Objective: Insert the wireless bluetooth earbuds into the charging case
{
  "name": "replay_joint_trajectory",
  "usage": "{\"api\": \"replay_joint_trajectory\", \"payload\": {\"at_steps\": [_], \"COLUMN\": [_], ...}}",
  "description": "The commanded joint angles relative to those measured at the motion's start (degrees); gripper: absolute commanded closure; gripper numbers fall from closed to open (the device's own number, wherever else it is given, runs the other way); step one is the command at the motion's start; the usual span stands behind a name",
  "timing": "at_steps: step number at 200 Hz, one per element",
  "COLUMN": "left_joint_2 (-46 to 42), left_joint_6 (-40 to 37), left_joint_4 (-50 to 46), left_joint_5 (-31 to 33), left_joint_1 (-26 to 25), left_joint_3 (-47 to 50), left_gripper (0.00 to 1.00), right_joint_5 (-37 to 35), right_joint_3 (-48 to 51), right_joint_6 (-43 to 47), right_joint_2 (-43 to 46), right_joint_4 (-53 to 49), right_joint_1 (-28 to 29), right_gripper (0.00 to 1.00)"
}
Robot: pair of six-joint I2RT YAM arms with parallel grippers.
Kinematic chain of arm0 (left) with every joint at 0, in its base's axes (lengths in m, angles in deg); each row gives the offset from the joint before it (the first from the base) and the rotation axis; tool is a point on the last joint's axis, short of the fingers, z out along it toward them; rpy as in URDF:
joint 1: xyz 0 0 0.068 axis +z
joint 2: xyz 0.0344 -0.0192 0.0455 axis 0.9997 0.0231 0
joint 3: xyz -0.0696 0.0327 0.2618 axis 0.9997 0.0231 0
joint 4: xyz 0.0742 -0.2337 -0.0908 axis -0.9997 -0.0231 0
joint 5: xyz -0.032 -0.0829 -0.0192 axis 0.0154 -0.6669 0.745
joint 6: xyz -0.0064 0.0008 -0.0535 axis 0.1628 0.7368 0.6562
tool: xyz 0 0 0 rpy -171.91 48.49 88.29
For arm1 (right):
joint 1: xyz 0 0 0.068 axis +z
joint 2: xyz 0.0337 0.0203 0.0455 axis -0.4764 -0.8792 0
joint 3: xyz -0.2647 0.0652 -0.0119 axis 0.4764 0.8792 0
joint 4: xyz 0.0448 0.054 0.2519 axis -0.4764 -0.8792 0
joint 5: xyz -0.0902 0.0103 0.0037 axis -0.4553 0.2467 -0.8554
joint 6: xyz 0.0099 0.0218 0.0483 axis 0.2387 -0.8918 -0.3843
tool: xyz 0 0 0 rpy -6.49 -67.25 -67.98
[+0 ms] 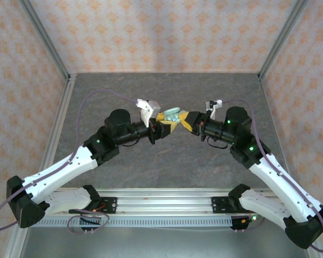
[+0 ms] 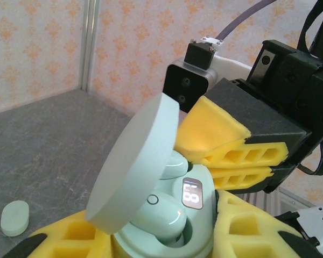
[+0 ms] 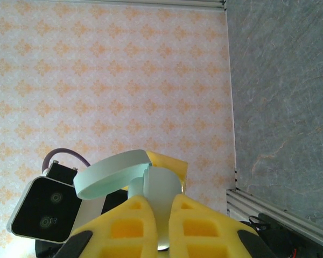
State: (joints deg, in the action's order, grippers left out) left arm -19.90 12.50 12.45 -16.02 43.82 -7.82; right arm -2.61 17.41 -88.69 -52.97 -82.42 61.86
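Left end effector [image 1: 165,128] clamped open charging case [image 2: 199,228] mid-air over table [image 1: 167,166] centre. Lid [image 2: 134,161] stood raised. One earbud [image 2: 169,221] sat in near well beside display [image 2: 192,193], long axis across case. Right end effector [image 1: 184,119] closed, tips at far well. Could not tell whether it pinched anything.

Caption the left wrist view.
Open case in the left gripper, lid up, right gripper shut beside the lid.
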Motion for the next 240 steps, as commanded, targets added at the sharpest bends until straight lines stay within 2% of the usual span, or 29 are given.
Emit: {"api": "replay_joint_trajectory", "payload": {"at_steps": [1,35,76,155,240], "left_joint_2": [0.1,-0.5,-1.0,-1.8,-2.1], "left_joint_6": [-1.5,-2.3,-3.0,-5.7,-7.0], "left_joint_4": [0.8,0.6,1.3,1.6,1.6], "left_joint_5": [-3.2,-3.6,-4.7,-7.1,-7.3], "left_joint_1": [-0.6,-0.6,-0.6,-0.6,-0.6], "left_joint_3": [-2.2,-2.2,-2.1,-1.9,-2.2], "left_gripper": [0.63,0.52,0.48,0.50,0.59], "right_joint_5": [0.9,0.5,0.3,0.1,0.9], "right_joint_3": [0.3,0.8,1.3,1.8,2.2], "right_joint_6": [-0.6,-0.9,-1.5,-1.8,-1.7], "right_joint_2": [0.7,1.1,1.3,1.3,1.2], "right_joint_4": [4.7,5.9,7.2,7.2,7.1], "right_joint_1": [0.3,0.3,0.3,0.3,0.3], "right_gripper": [0.92,0.92,0.92,0.92,0.92]}}
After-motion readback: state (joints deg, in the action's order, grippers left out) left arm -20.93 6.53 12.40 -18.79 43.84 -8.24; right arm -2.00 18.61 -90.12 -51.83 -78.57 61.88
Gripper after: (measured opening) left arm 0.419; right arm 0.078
